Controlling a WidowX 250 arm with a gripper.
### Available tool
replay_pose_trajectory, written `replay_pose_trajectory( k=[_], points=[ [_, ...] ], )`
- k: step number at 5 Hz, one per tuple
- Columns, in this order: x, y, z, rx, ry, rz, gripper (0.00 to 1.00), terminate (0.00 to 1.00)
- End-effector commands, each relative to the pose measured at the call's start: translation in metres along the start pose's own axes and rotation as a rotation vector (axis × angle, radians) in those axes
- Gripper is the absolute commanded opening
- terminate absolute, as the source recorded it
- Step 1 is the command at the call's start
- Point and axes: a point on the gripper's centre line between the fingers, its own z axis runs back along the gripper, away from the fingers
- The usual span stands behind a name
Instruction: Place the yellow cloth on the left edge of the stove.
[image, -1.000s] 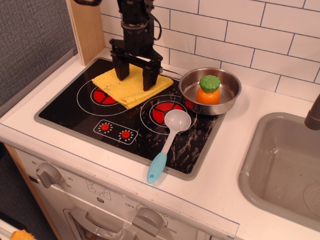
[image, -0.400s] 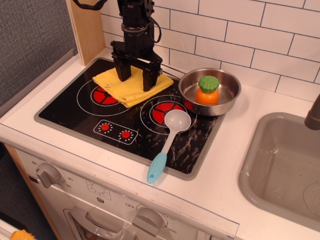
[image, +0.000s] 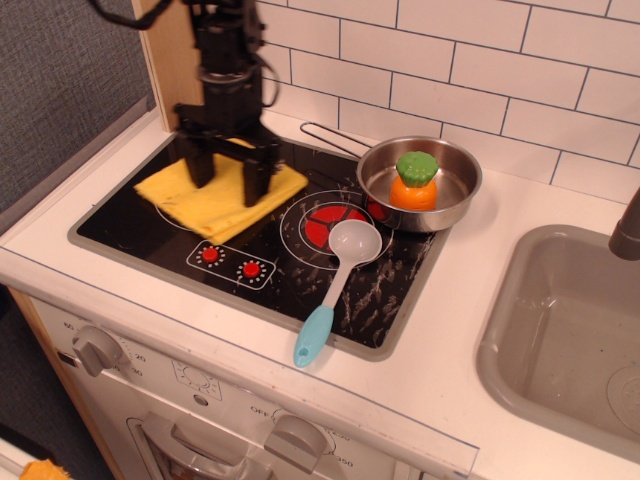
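The yellow cloth (image: 205, 205) lies flat on the left burner area of the stove (image: 120, 228), toward its left side, with its left corner close to the grey rim. My gripper (image: 228, 175) stands upright over the cloth. Its two black fingers (image: 256, 180) are spread apart, and their tips rest on the cloth's top. The fingers hide the back part of the cloth.
A steel pot (image: 455, 208) holding an orange-and-green toy vegetable (image: 417, 180) sits at the stove's back right. A white spoon with a blue handle (image: 338, 275) lies over the right burner. A wooden panel (image: 168, 60) stands behind the gripper. A grey sink (image: 560, 330) is at the right.
My gripper has moved left and toward the front, its spread fingers still on the cloth. The cloth has slid left with it, uncovering the middle of the cooktop.
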Motion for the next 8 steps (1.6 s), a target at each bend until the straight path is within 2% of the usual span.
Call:
replay_pose_trajectory(
  k=[1, 3, 4, 6, 7, 8],
  points=[
    [-0.045, 0.037, -0.005, 0.011, 0.050, 0.106, 1.00, 0.00],
    [-0.067, 0.018, -0.006, 0.003, 0.047, 0.082, 1.00, 0.00],
    [-0.064, 0.019, 0.000, -0.001, 0.014, 0.085, 1.00, 0.00],
    [-0.053, 0.013, 0.050, 0.016, -0.129, 0.013, 1.00, 0.00],
    [-0.057, 0.009, 0.058, 0.036, -0.133, -0.005, 1.00, 0.00],
    [-0.058, 0.009, 0.055, 0.051, -0.116, 0.008, 1.00, 0.00]
  ],
)
